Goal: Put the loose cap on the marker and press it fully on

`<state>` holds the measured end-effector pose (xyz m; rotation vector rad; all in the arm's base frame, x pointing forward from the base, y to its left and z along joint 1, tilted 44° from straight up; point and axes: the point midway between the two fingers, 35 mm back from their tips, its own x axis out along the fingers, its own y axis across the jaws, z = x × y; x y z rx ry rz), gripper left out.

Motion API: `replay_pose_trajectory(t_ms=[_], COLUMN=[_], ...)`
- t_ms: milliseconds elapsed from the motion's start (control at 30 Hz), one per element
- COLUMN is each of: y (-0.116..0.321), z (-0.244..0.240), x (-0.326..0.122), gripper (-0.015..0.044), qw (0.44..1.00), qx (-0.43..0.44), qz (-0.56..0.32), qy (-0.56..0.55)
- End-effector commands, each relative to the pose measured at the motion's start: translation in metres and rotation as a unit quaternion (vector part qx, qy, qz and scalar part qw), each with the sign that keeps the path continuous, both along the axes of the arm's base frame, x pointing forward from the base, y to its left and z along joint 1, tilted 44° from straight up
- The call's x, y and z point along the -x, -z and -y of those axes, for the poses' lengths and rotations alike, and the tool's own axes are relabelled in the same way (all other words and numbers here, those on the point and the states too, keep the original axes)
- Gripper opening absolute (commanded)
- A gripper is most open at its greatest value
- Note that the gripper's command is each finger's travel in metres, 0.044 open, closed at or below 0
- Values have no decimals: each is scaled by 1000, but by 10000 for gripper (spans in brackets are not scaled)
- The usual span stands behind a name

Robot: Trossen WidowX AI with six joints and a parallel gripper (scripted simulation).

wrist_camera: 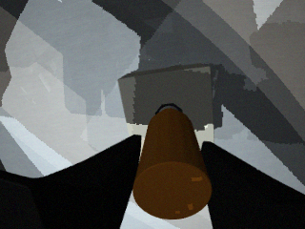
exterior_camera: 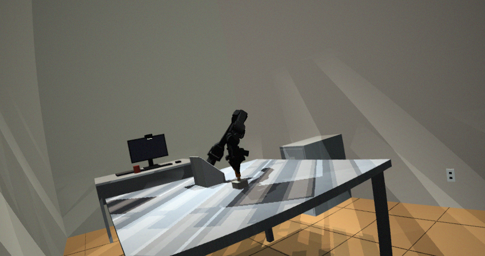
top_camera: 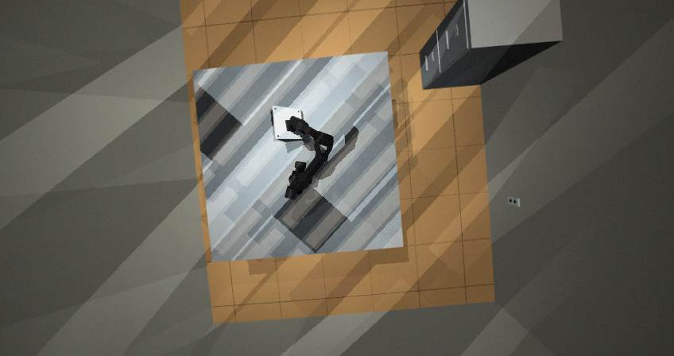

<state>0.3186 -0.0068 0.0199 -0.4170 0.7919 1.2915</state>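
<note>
The orange-brown cap (wrist_camera: 172, 191) (exterior_camera: 237, 176) stands upright over the marker in the holder block (wrist_camera: 191, 88) (exterior_camera: 240, 185). In the wrist view only a thin dark ring and a bit of the marker (wrist_camera: 168, 106) show between the cap's lower end and the block. The rest of the marker is hidden by the cap. My gripper (wrist_camera: 171, 147) (exterior_camera: 238, 175) is around the cap, pointing down, its fingers slightly apart with a narrow gap on each side. It is open. Whether the cap is fully seated cannot be told. The top view hides cap and block beneath the arm.
The arm's base stands on a white plate (top_camera: 280, 112) on the table (top_camera: 373, 230) (exterior_camera: 357, 172). A grey wedge-shaped block (exterior_camera: 206, 174) stands left of the holder. Behind are a desk with a monitor (exterior_camera: 147, 148) and a red cup (exterior_camera: 136, 169), and a cabinet (top_camera: 515, 14) (exterior_camera: 323, 151).
</note>
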Motion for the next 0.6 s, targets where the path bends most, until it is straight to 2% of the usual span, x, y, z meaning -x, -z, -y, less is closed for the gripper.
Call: replay_pose_trajectory(t_ms=[0, 233, 367, 567], y=[0, 0, -6, -54], z=[0, 0, 7, 52], x=[0, 0, 0, 5], gripper=[262, 440, 440, 440], qw=[1000, 1000, 1000, 1000], qx=[0, 0, 1, 1], qz=[0, 0, 0, -1], qy=[0, 0, 0, 0])
